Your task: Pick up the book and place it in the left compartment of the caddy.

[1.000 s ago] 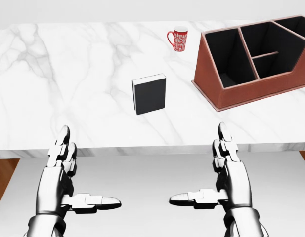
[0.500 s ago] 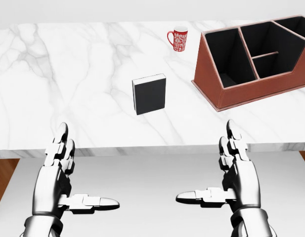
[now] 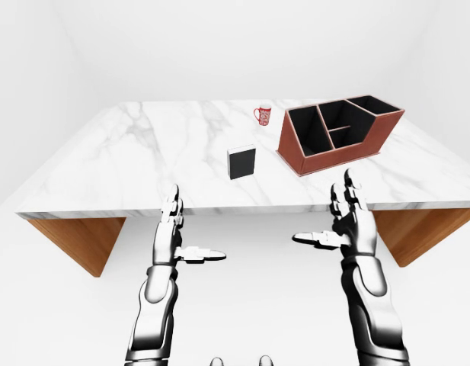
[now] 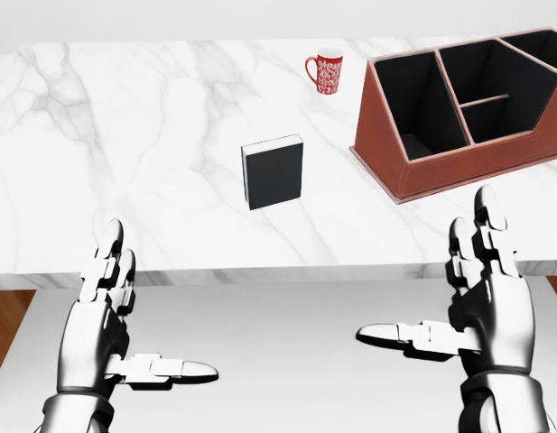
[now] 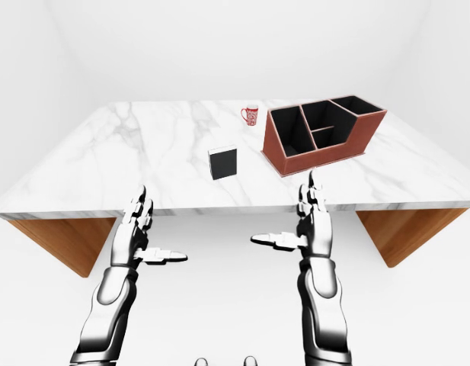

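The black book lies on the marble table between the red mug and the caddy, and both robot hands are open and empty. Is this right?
Not quite. In the head view the book lies on the marble table to the left of both the red mug and the caddy, not between them. The left robot hand and right robot hand are indeed open and empty.

Caddy (image 4: 459, 117) cut off at the head view's right edge, far right compartment partly lost. Compartment floors black, nothing told apart inside. Mug (image 4: 325, 69) too small for its pattern to be read. Table (image 4: 125, 135) cut at left and right edges. Forearms under left hand (image 4: 111, 329) and right hand (image 4: 481, 311) cut by the bottom edge. Book (image 4: 273, 170) cover plain dark, no title legible.
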Robot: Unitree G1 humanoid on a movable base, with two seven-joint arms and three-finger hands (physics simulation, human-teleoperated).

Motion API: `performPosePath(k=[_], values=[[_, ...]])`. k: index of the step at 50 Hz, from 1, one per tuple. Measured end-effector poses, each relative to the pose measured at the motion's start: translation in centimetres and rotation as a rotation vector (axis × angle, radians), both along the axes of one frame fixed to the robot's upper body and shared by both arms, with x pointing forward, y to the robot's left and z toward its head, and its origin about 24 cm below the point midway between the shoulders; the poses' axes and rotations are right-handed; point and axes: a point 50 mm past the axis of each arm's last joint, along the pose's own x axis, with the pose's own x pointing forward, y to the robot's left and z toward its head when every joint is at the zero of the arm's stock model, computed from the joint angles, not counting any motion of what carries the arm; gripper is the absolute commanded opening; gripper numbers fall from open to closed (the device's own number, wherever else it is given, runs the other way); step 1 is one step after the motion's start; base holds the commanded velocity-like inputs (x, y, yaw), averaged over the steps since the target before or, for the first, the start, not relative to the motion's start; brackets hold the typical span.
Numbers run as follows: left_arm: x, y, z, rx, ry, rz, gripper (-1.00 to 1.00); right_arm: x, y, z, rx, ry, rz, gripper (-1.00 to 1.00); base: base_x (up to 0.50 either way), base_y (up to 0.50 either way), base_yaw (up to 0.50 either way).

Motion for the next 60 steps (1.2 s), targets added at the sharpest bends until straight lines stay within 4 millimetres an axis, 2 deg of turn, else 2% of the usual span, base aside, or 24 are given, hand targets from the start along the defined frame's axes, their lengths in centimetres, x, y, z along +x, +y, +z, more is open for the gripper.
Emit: performPosePath(k=[28,39,42,60], values=[[0.1,0.0,0.0,0.000,-0.004,0.001,1.00,-1.9,-3.8,7.2,0.018,-0.300,-0.107,1.00,0.00,0.00,0.00],[-0.1,0.0,0.3,-0.014,-0.021,-0.008,1.00,-3.9,-7.1,10.6,0.009,-0.453,-0.207,1.00,0.00,0.00,0.00],[-0.1,0.0,0.3,-0.017,-0.023,-0.009,1.00,-4.3,-7.7,11.2,0.009,-0.478,-0.225,1.00,0.00,0.00,0.00],[-0.3,-0.1,0.6,-0.025,-0.040,-0.020,1.00,-8.2,-14.5,14.2,0.117,-0.615,-0.394,1.00,0.00,0.00,0.00]])
